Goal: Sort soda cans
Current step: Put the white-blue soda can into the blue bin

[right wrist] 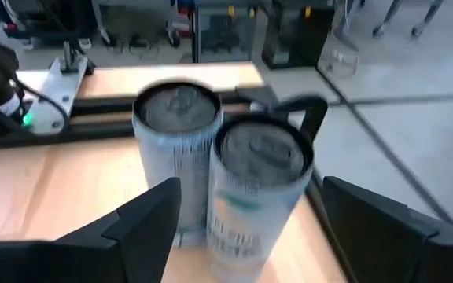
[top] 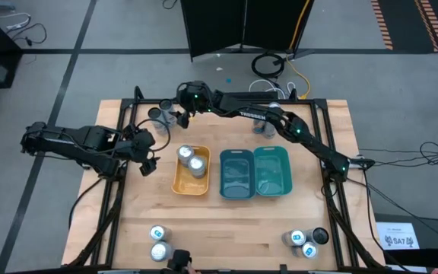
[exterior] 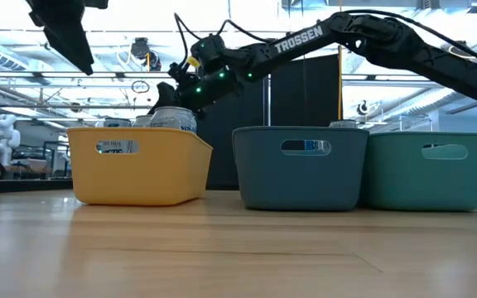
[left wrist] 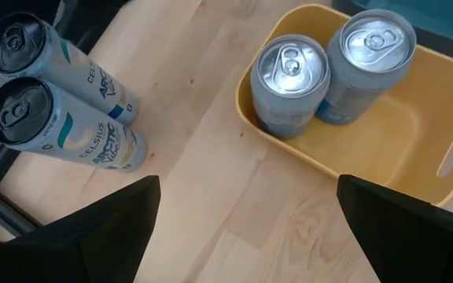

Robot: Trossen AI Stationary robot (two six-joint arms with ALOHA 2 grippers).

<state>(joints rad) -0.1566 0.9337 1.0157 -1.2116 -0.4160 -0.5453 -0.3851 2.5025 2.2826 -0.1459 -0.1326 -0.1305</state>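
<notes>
Pale wood planking forms the table top [top: 226, 221] in the high view. At its centre, three trays are set in a row, presumably one per can type: a yellow plastic tray [top: 191, 180] holding two silver soda cans [top: 191, 159], a dark teal plastic tray [top: 236, 175] and a lighter teal plastic tray [top: 272, 171]. More cans are left in pairs at 7 o'clock and at 11 o'clock [top: 164, 116], and in a group of three at 5 o'clock. The left gripper [top: 147, 156] is seen at 9 o'clock of the yellow tray, the right gripper [top: 179, 109] at the 11 o'clock pair.

In the low view, "TROSSEN" is read on the right arm [exterior: 305, 40]; can tops are glimpsed over the yellow rim.

In the left wrist view, the left fingers [left wrist: 93, 236] are spread wide and empty; "CELSIUS ARCTIC" is read on two slim silver cans [left wrist: 61, 110] outside the tray.

In the right wrist view, the right fingers [right wrist: 144, 224] are held apart, framing two upright cans, apparently lined up for a pick; nothing is clamped.
</notes>
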